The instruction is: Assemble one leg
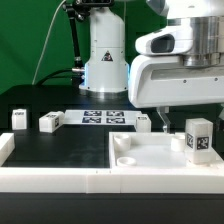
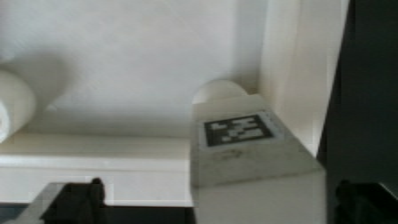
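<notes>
A white leg (image 1: 198,138) with a black-and-white tag stands upright on the wide white panel (image 1: 150,158), at a round corner recess on the exterior view's right. In the wrist view the leg (image 2: 246,150) lies between my two dark fingertips (image 2: 71,200), with a gap on each side. My gripper (image 1: 185,118) hangs just above it, open and holding nothing; it also shows in the wrist view (image 2: 217,203). Three more legs lie on the black table: two (image 1: 19,119) (image 1: 49,121) at the exterior view's left and one (image 1: 143,122) behind the panel.
The marker board (image 1: 103,117) lies flat at the back, in front of the arm's white base (image 1: 103,60). A white raised border (image 1: 60,180) runs along the table's front and left edges. Another round recess (image 1: 121,143) shows on the panel's near-left corner.
</notes>
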### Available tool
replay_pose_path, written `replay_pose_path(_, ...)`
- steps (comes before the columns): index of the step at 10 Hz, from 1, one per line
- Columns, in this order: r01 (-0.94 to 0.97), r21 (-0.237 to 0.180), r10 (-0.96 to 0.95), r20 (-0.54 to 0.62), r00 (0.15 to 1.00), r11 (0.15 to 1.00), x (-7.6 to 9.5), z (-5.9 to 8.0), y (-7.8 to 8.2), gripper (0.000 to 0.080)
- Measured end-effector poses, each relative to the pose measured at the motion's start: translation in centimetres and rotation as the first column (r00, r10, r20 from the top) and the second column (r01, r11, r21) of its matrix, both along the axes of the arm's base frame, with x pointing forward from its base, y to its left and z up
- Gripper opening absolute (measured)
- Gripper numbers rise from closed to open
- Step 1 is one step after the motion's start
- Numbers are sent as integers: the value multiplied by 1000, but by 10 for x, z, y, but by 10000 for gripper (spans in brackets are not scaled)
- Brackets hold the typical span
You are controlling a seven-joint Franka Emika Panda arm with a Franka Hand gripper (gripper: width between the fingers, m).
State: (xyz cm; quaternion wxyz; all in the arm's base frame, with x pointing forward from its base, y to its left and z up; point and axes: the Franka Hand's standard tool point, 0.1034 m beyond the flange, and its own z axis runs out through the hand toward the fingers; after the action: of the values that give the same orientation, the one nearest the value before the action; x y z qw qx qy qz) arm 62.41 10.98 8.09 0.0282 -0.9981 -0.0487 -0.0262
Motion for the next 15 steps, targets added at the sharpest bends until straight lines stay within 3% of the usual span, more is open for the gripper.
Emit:
replay_pose_path(1,10,1,-10,-1,1000,1000,0,0,0,649)
replay_pose_path(2,11,0,-11,-1,1000,1000,0,0,0,535)
replay_pose_path(3,11,0,-11,-1,1000,1000,0,0,0,535)
replay_pose_path(4,11,1,-11,-1,1000,1000,0,0,0,353)
replay_pose_path(5,14,0,-14,-1,1000,1000,0,0,0,290)
replay_pose_path(7,87,10,-86,-7,996,996,0,0,1,290)
replay_pose_path(9,292,29,-291,-29,956,956,-2,-1,3,290)
replay_pose_path(11,549,46,-546,-66,835,834,-2,-3,4,290)
replay_pose_path(15,861,26,-856,-104,507,507,-2,-3,4,291)
